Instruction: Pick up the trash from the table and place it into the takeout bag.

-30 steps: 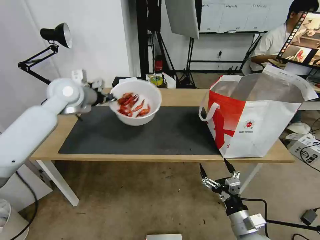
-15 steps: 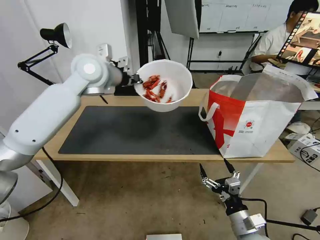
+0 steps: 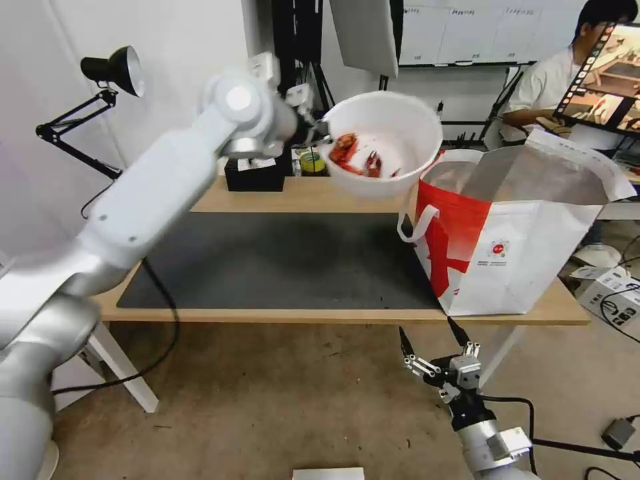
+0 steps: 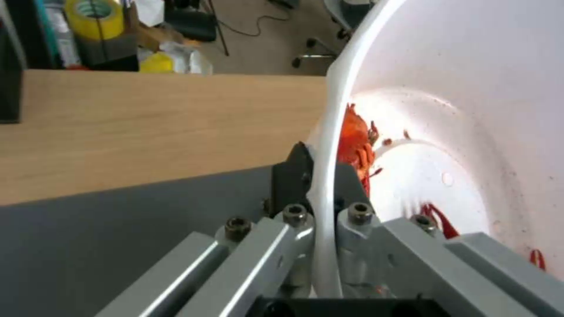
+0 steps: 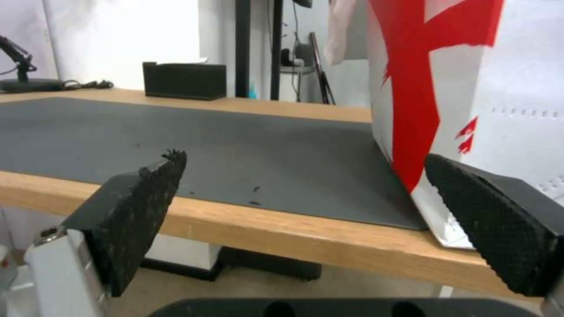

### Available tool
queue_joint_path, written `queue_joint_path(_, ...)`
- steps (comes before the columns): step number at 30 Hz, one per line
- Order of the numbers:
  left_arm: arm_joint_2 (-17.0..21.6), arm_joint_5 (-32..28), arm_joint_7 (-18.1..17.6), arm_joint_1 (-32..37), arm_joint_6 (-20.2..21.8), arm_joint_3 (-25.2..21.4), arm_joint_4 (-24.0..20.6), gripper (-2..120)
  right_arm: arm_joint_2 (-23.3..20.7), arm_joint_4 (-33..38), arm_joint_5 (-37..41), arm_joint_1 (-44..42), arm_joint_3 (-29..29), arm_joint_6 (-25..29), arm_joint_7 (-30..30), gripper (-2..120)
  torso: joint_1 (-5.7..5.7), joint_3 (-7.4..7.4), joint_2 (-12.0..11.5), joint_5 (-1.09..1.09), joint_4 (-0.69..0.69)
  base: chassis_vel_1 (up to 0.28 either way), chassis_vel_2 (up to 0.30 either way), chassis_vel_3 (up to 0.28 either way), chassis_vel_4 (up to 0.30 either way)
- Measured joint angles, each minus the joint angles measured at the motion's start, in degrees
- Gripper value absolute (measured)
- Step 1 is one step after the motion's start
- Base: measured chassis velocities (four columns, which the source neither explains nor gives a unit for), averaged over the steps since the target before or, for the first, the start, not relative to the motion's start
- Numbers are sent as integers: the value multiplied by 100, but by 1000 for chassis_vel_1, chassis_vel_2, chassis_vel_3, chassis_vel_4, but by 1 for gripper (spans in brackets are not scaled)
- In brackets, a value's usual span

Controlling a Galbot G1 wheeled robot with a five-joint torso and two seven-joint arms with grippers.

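My left gripper (image 3: pixel 321 135) pinched the rim of the bowl (image 3: pixel 385 144), held aloft just short of the bag (image 3: pixel 513 230) mouth to its right. Shells sat inside; nothing was tipped in yet. The worktop (image 3: pixel 300 195) beneath looked bare of other trash. My right gripper (image 3: pixel 430 342) hung wide open below the worktop edge.

Black tissue box (image 3: pixel 253 179), desk lamp (image 3: pixel 110 70)
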Motion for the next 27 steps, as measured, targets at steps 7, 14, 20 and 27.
queue_joint_path(7,-674,177,18,-304,4,138,647,0,0,0,0,0,0,0,0,100,0,0,0,-1,1,0,0,0,0)
queue_joint_path(14,-1366,395,37,-484,13,205,1114,0,0,0,0,0,0,0,0,100,0,0,0,-2,1,0,0,0,0)
queue_joint_path(20,-1739,491,40,-552,16,212,1317,0,0,1,0,0,0,0,0,100,0,0,0,-1,0,0,0,0,0)
queue_joint_path(27,-2175,648,63,-753,16,184,1699,0,0,0,0,0,0,0,0,100,-1,0,0,-2,2,0,0,0,0)
